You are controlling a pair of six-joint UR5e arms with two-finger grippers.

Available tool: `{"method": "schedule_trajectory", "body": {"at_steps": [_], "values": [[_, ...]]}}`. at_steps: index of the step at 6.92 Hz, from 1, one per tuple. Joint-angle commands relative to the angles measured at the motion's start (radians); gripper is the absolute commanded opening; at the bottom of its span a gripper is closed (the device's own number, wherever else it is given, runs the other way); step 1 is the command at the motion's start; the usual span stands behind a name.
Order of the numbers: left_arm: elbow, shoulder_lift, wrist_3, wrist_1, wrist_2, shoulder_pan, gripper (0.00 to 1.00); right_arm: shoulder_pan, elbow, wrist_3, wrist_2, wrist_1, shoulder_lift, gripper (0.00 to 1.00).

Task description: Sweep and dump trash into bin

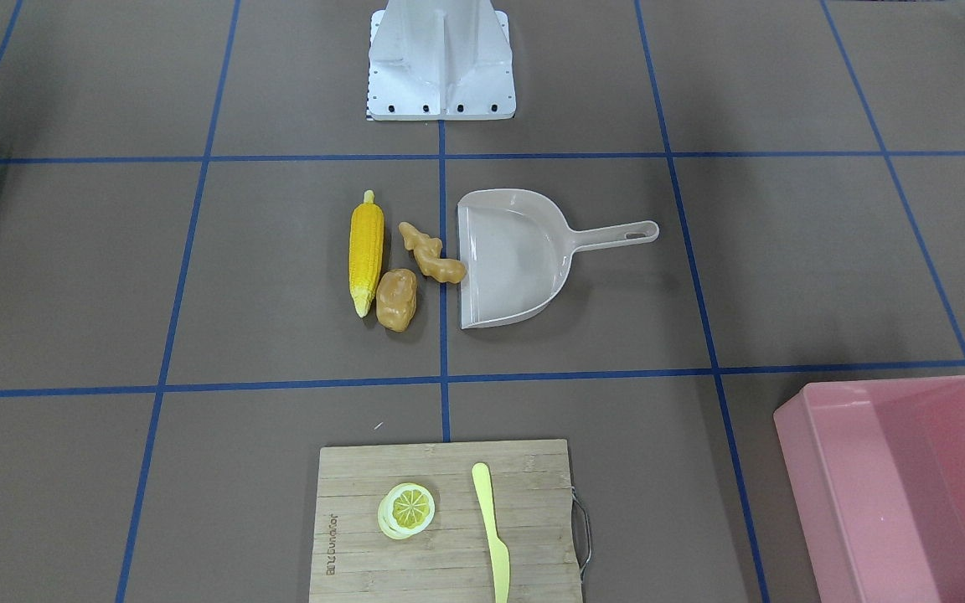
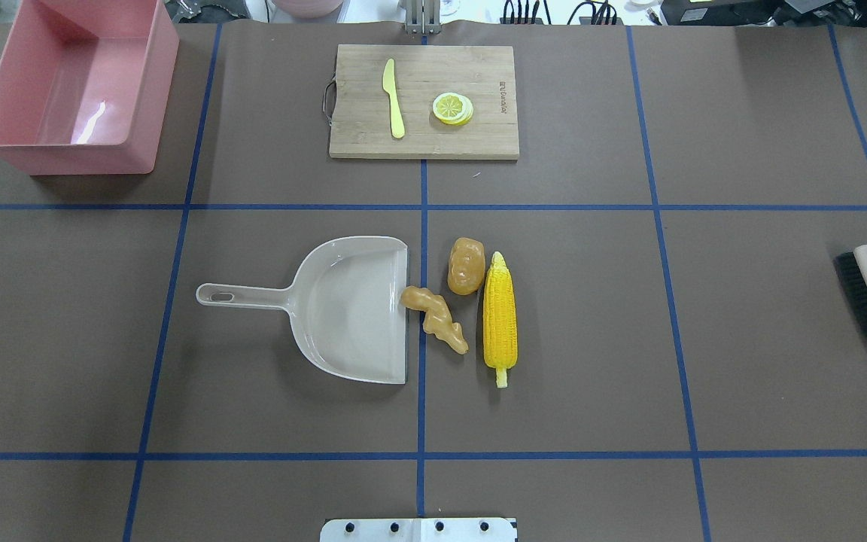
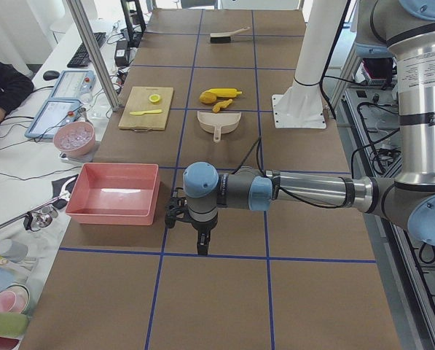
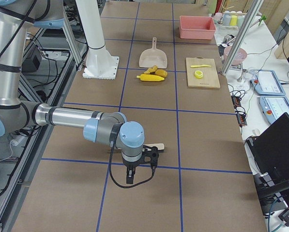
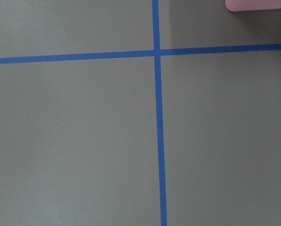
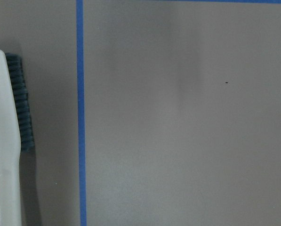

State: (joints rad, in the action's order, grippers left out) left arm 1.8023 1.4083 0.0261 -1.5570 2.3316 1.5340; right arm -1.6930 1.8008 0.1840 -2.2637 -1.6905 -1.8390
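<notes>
The trash lies mid-table: a yellow corn cob (image 2: 499, 316), a tan ginger root (image 2: 436, 318) and a brownish-orange potato (image 2: 466, 266). The ginger touches the open lip of the beige dustpan (image 2: 351, 309). The pink bin (image 2: 65, 154) stands at the far left corner. My left gripper (image 3: 200, 239) hovers over bare table just beside the bin (image 3: 111, 193). My right gripper (image 4: 139, 169) hovers beside a brush (image 6: 11, 136). Both grippers show only in the side views, so I cannot tell whether they are open or shut.
A wooden cutting board (image 2: 418, 143) at the far middle carries a lemon slice (image 2: 452, 108) and a pale yellow knife (image 2: 393, 98). The black-bristled brush (image 2: 866, 293) lies at the right edge. Blue tape lines grid the brown table. A person sits beyond the far side.
</notes>
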Motion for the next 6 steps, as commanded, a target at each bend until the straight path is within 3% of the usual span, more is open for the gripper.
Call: {"method": "schedule_trajectory", "body": {"at_steps": [1,6], "values": [[0.005,-0.002,0.003,0.002,0.044,0.002,0.98,0.019,0.000,-0.001,0.001,-0.001,0.012,1.00],[0.011,-0.003,0.003,0.002,0.068,0.002,0.98,0.036,0.003,0.000,-0.001,-0.046,0.056,1.00]]}}
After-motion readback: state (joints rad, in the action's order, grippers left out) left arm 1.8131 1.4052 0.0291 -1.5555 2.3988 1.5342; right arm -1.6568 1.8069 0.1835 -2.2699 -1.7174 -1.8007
